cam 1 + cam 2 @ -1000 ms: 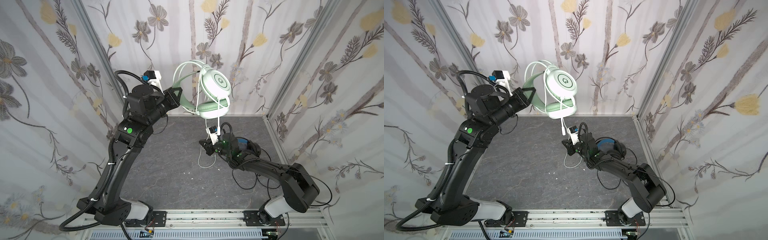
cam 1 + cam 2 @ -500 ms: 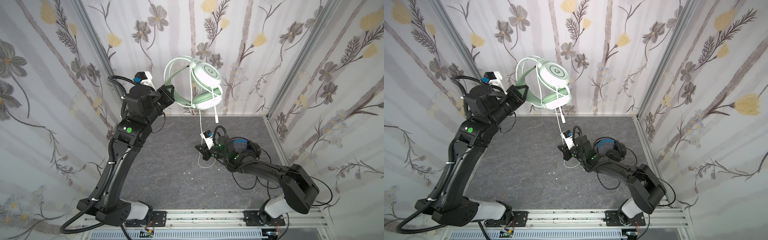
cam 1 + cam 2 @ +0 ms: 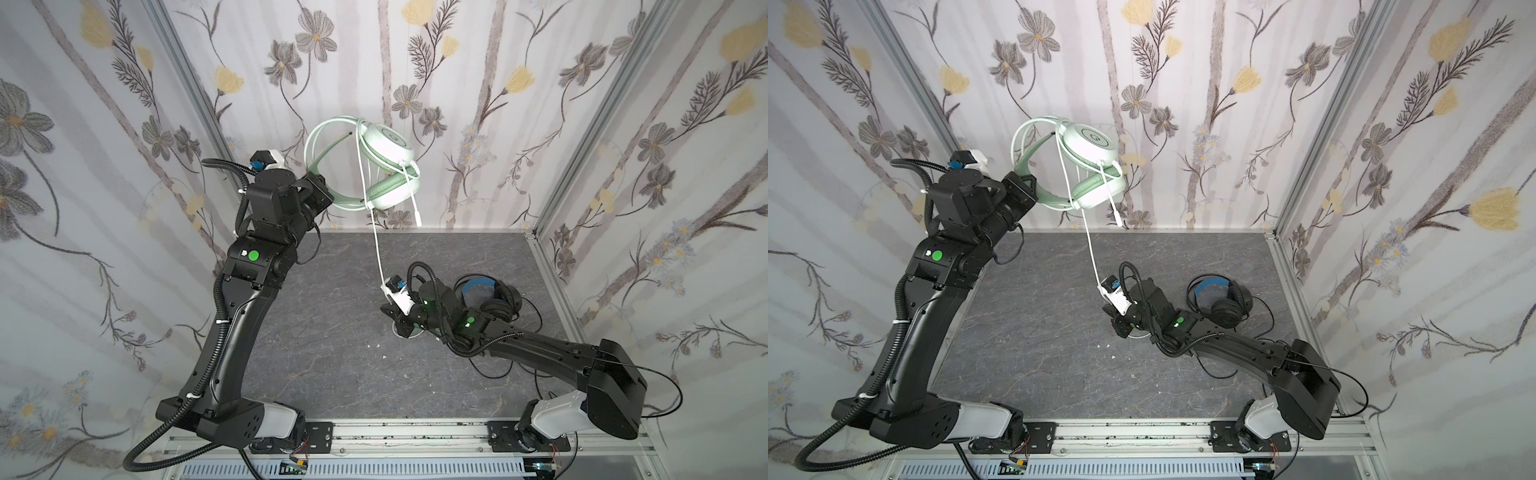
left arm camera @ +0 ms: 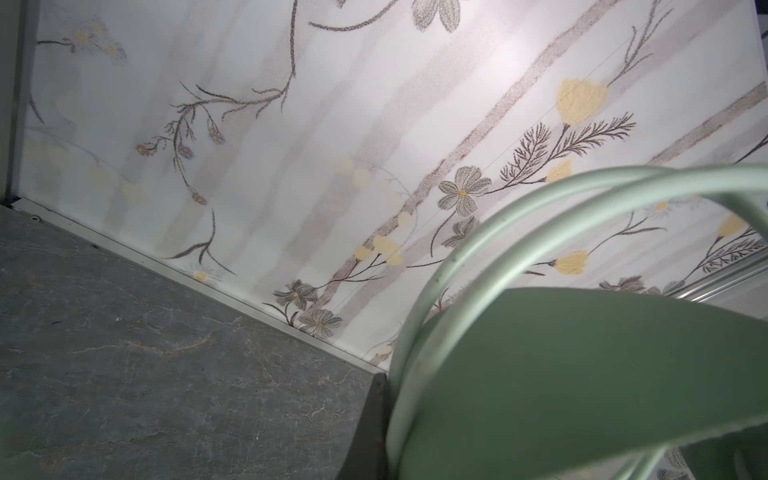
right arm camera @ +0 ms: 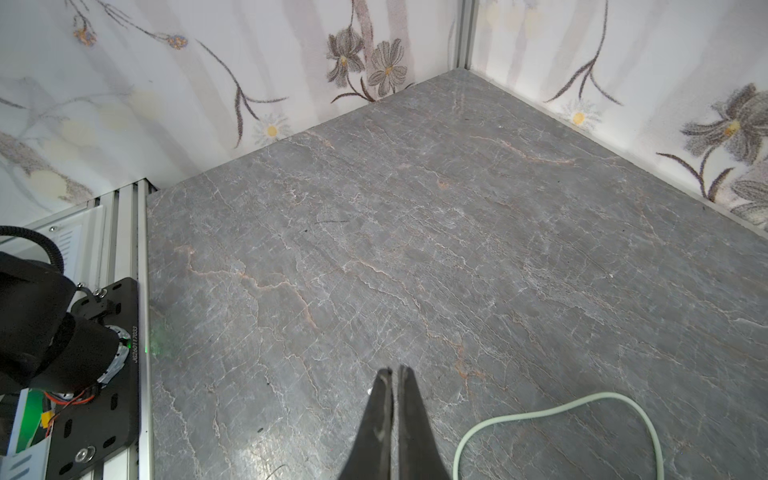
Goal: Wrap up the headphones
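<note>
Top views both show floral-papered walls [image 3: 457,62] closing the cell on three sides. They meet the grey stone-patterned table [image 3: 332,299] at metal edge strips. The fourth side is bounded by the aluminium rail [image 3: 415,432], which carries both arm bases. The table's left half and near centre lie bare and give the widest room.

The left arm [image 3: 232,332] rises from its base along the left wall and reaches high toward the back wall. The right arm [image 3: 552,357] lies lower, stretched from the right base to mid-table.

The mint green headphones [image 3: 386,166] hang in the air before the back wall, above the table's rear edge and clear of the surface. The black headphones [image 3: 494,297] lie on the table near the right wall, just behind the right wrist. Their thin black cable [image 3: 486,375] straggles under that arm.

The whitish cable [image 3: 376,245] drops taut from the mint earcups to the right wrist, then loops on the table.

The left gripper [image 3: 326,192] pinches the mint headband. In the right wrist view the right gripper [image 5: 392,370] has its fingers pressed together well above the table, with the cable's loop lying to one side of them.
</note>
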Controlling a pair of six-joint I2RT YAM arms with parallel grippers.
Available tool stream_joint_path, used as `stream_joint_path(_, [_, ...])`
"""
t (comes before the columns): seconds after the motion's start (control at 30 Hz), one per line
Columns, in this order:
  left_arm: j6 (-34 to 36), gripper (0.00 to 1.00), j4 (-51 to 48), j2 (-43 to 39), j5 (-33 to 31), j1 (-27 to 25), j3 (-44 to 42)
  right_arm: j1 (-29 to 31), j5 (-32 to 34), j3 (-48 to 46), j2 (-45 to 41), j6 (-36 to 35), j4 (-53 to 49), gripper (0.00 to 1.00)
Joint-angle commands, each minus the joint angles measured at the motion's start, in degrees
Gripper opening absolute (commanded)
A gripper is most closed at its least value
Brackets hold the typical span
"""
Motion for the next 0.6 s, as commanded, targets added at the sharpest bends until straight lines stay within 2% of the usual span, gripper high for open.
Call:
stream_joint_path(0.0, [-2.56, 0.00, 4.05, 0.25, -1.84, 0.21, 0.26, 1.93, 2.63, 2.25, -0.30, -3.76, -4.25, 0.00])
stream_joint_path(0.3, [5.73, 0.00, 0.16, 0.73, -7.95, 0.81, -1.04, 7.88, 7.08, 10.81, -4.73, -8.55, -13.39, 0.00])
stream_joint_path(0.57, [11.41, 0.00, -2.12, 0.98, -13.07, 0.59, -5.38, 9.02, 9.82, 20.12, -5.05, -13.67, -21.87, 0.00])
